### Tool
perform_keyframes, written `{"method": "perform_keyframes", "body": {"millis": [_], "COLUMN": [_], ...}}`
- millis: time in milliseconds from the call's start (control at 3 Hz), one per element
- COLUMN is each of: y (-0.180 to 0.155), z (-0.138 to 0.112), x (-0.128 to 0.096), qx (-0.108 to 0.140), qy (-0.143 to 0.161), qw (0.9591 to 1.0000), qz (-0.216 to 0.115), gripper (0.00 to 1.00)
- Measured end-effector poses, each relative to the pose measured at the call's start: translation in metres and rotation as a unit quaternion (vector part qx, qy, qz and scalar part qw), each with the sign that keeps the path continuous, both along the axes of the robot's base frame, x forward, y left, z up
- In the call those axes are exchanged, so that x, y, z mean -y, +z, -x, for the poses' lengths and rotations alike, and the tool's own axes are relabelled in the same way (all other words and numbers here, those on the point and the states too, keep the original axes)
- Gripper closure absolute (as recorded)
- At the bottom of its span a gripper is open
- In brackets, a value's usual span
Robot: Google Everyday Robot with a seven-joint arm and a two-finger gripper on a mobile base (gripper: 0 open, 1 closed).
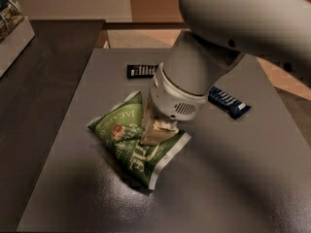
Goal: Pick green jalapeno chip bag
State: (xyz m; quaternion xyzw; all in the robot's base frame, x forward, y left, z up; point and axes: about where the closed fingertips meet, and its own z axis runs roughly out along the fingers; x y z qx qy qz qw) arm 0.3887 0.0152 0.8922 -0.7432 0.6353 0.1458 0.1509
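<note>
Your arm (199, 72) drops steeply from the upper right. The gripper (156, 131) has shut on the green jalapeno chip bag (127, 142), which lies centre-left on the table (233, 178). You have it in your grip.

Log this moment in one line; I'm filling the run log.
stage: pick | gripper: on green jalapeno chip bag, mid-bag | bag: lying on grey table | lifted: not yet

With the gripper (156, 130) shut on the green jalapeno chip bag (121, 135), a black bar (141, 71) lies beyond the jaws, a blue bar (229, 102) right, bare table (73, 188) left.
</note>
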Motion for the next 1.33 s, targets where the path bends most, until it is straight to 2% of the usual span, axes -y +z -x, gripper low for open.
{"method": "perform_keyframes", "body": {"millis": [667, 1333], "y": [0.056, 0.120], "z": [-0.022, -0.030], "x": [-0.004, -0.003], "qx": [0.035, 0.071], "qy": [0.016, 0.056], "qw": [0.9992, 0.9959], "qz": [-0.006, -0.002], "gripper": [1.00, 1.00]}}
